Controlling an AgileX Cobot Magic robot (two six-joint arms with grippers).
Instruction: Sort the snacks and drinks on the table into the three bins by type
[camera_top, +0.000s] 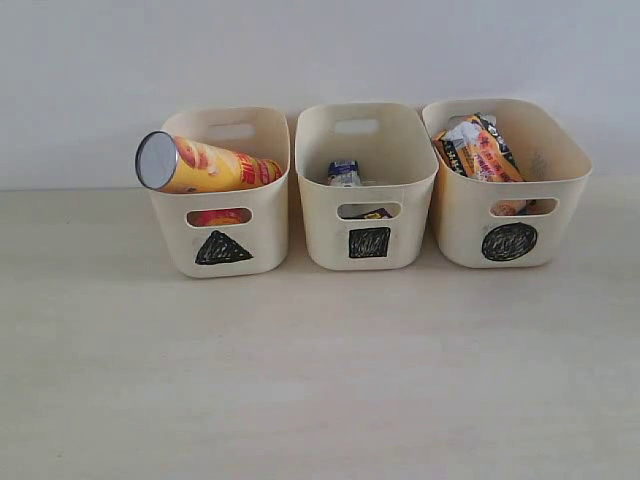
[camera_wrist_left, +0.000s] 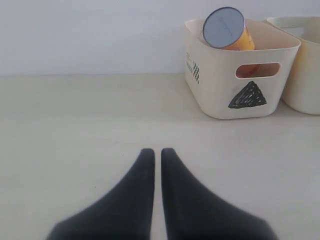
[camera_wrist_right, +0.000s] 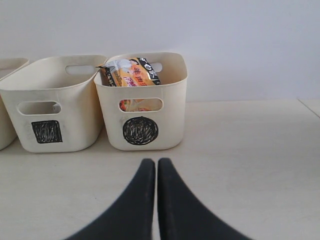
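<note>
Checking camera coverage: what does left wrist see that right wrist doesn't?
Left wrist only: the left bin's triangle mark and the yellow chip tube jutting over its rim, and the shut left gripper. Right wrist only: circle bin holding an orange-white noodle bag, and the shut right gripper. Both: the left bin, a mere edge in right wrist, the middle bin, marked with a square, a mere edge in left wrist, and the table.

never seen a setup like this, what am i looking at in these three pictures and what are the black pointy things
One picture looks at the whole table from a fixed camera; the other two come from cameras on a robot's two arms. The black pointy shapes are each arm's pincers: the left gripper and the right gripper, both shut and holding nothing. Three cream bins stand in a row. The triangle bin has a yellow chip tube sticking out, the square bin holds a small carton, and the circle bin holds an orange noodle bag.
</note>
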